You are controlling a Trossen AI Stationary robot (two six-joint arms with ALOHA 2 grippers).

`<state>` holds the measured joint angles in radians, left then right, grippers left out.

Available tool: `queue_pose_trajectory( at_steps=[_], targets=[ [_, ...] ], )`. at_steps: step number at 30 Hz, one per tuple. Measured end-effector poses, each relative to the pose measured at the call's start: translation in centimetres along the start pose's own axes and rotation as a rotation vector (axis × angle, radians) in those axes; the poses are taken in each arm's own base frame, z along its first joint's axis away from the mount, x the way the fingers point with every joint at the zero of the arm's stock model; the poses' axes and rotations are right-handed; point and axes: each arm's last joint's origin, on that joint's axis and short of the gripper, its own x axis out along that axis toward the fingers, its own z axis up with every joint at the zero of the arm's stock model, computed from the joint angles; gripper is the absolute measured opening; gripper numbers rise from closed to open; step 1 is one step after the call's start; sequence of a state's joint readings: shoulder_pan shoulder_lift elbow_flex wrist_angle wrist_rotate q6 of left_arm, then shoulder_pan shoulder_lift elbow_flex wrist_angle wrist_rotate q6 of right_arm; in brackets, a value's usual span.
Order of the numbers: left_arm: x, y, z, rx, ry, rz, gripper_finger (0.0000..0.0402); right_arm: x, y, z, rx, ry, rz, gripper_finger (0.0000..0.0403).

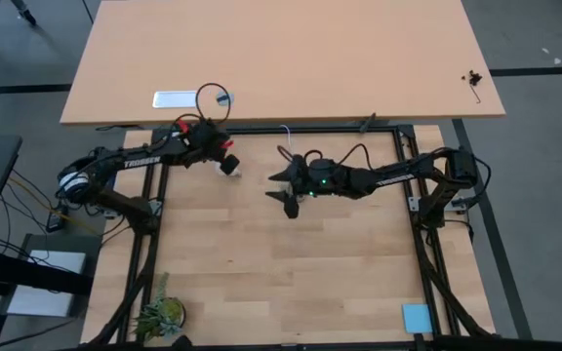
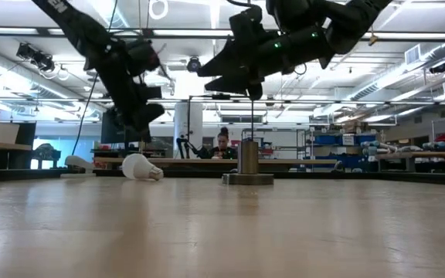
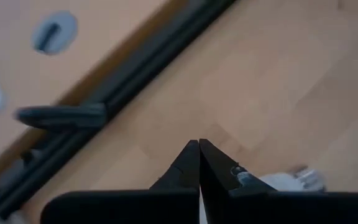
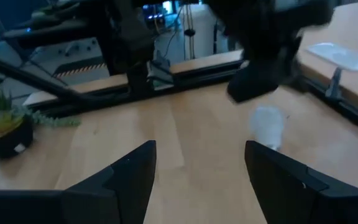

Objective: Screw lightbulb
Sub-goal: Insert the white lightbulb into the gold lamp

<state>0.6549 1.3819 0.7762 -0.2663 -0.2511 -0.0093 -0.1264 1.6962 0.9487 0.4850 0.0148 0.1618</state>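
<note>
The lightbulb lies on its side on the wooden surface, near the back rail of the dark frame, with its narrow screw end pointing toward the metal socket stand in the low view. From above, the bulb shows as a small white shape just beside the tip of the left claw, which hangs over it without holding it. In the left wrist view that claw has its two fingers pressed together with nothing between them, and the bulb peeks out just past one finger. The right claw is raised above the middle of the surface, well apart from the bulb, its fingers spread wide and empty; in its own wrist view the bulb lies ahead on the wood, under the dark mass of the other arm. A small potted plant stands near the front left corner, and a blue square lies near the front right corner.
</note>
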Motion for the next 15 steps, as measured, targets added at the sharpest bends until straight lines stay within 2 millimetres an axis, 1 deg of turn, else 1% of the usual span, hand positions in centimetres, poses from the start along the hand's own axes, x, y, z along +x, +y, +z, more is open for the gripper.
queue_pose_trajectory(
  at_steps=[3,9,13,15],
  targets=[
    [1.0,0.1,-0.5,0.027,0.006,-0.069,0.0002,0.1,0.0,0.3,-0.005,-0.008,0.002,0.0244],
    [2.6,-0.9,-1.5,0.085,0.046,-0.179,0.0001,0.2,0.4,0.2,-0.032,0.003,0.018,0.0233],
    [3.0,-1.9,-2.1,0.137,0.089,-0.234,0.0001,0.2,0.5,0.1,-0.029,0.015,0.037,0.0232],
    [2.9,-2.6,-2.2,0.160,0.092,-0.268,0.0001,0.2,0.6,-0.1,-0.030,0.030,0.044,0.0232]
  ],
)
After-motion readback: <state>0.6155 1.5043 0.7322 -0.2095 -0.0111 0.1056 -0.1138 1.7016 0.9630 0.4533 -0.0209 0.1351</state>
